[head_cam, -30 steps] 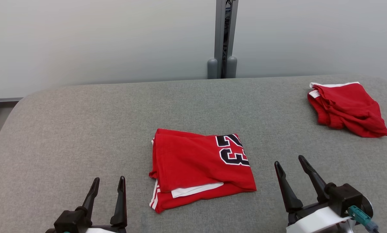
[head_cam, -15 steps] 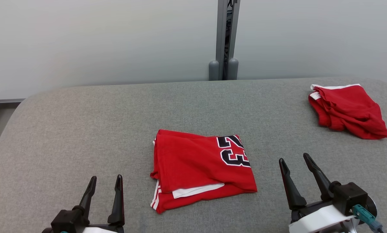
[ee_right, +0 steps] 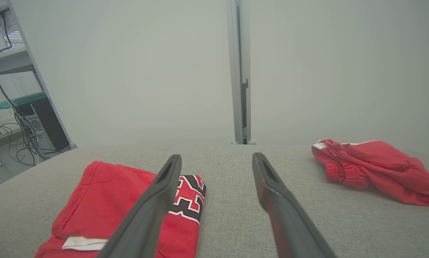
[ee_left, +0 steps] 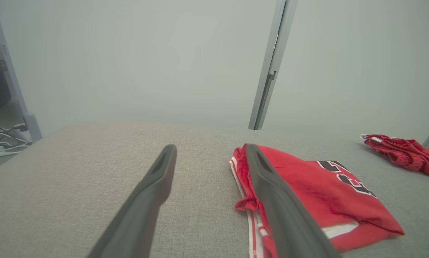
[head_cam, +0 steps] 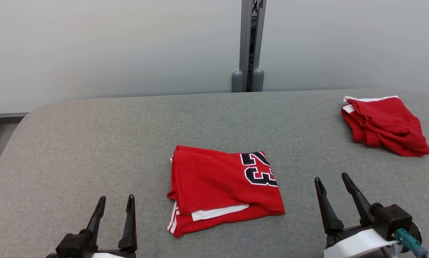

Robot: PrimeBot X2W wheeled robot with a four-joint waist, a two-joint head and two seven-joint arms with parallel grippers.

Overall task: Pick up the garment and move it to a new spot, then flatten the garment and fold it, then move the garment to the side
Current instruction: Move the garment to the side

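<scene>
Flanking your folded red numbered jersey, centre of the grey fabric tabletop | left gripper and right gripper: jaws spread, empty | you seem poised to slide it aside.

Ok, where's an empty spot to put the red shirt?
The whole left half of the table, between the folded jersey and the left edge, is bare. So is the back strip behind the jersey. The far right corner is crowded by the crumpled red garment.
</scene>
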